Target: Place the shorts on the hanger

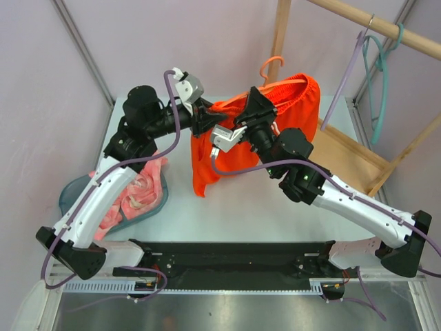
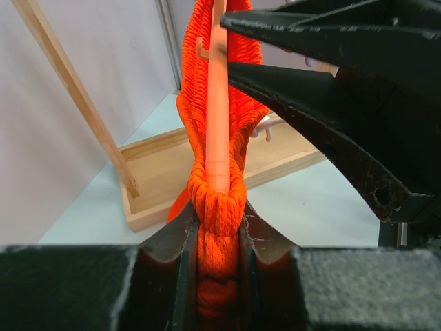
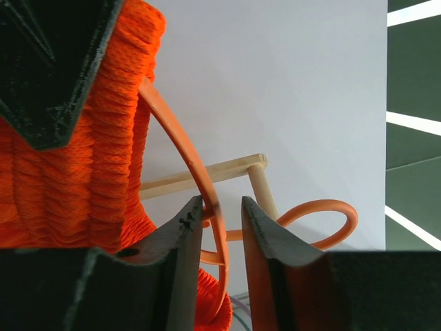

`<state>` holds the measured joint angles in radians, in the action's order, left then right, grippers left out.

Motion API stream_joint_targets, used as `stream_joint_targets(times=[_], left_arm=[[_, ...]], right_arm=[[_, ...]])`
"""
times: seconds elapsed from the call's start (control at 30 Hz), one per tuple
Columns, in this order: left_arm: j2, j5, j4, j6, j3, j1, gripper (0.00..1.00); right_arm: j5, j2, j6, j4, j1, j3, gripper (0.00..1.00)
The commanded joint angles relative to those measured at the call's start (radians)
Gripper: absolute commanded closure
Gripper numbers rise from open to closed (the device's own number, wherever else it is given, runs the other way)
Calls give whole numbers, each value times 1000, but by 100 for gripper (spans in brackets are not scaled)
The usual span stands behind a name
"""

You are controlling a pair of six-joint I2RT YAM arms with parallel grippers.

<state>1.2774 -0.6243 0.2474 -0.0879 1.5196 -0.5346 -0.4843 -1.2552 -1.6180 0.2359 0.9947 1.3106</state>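
Observation:
The bright orange-red shorts hang in the air between my two grippers, above the back of the table. My left gripper is shut on the ribbed waistband, which is folded over one end of the orange hanger. My right gripper is closing around the hanger near its neck. In the right wrist view the hanger's arm runs between my jaws, against the left finger, with a narrow gap. The hook points up. The shorts fill the left of that view.
A pale pink garment lies in a grey-blue basin at the left. A wooden rack with a rod and a base tray stands at the back right, with a teal hanger and a lilac hanger.

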Motion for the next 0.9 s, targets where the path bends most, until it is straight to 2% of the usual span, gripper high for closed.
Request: stream_joint_targets(times=[0.0, 0.07, 0.27, 0.37, 0.4, 0.43, 0.53, 0.57, 0.67, 0.7, 0.77, 0.83, 0.87], left_arm=[[-62, -43, -123, -9, 10, 1, 100], [-61, -48, -125, -7, 10, 1, 100], [-59, -68, -117, -15, 10, -7, 100], [-61, -72, -112, -24, 10, -11, 100], [-64, -72, -109, -27, 11, -13, 100], [-64, -74, -106, -27, 11, -15, 100], [-58, -72, -93, -9, 17, -15, 99], [-55, -69, -89, -6, 22, -15, 89], [-50, -52, -71, 16, 25, -15, 69], [-52, -46, -68, 19, 24, -13, 57], [-56, -25, -76, 43, 16, -8, 43], [-58, -11, -86, 71, 11, 4, 12], [-58, -9, -91, 82, 10, 10, 1]], right_arm=[[-11, -10, -34, 77, 4, 4, 69], [-8, -13, -33, 74, 2, 4, 74], [6, -24, -43, 103, -27, 4, 75], [18, -27, -49, 112, -42, 4, 86], [27, -27, -51, 120, -47, 4, 95], [33, -29, -52, 124, -51, 4, 100], [67, -30, -68, 144, -79, 6, 100], [97, -29, -74, 149, -91, 6, 100], [160, -24, -88, 151, -158, 10, 100], [205, -23, -86, 140, -203, 19, 100], [252, -20, -83, 138, -246, 27, 100], [326, -21, -77, 129, -310, 45, 100], [352, -24, -74, 129, -335, 52, 100]])
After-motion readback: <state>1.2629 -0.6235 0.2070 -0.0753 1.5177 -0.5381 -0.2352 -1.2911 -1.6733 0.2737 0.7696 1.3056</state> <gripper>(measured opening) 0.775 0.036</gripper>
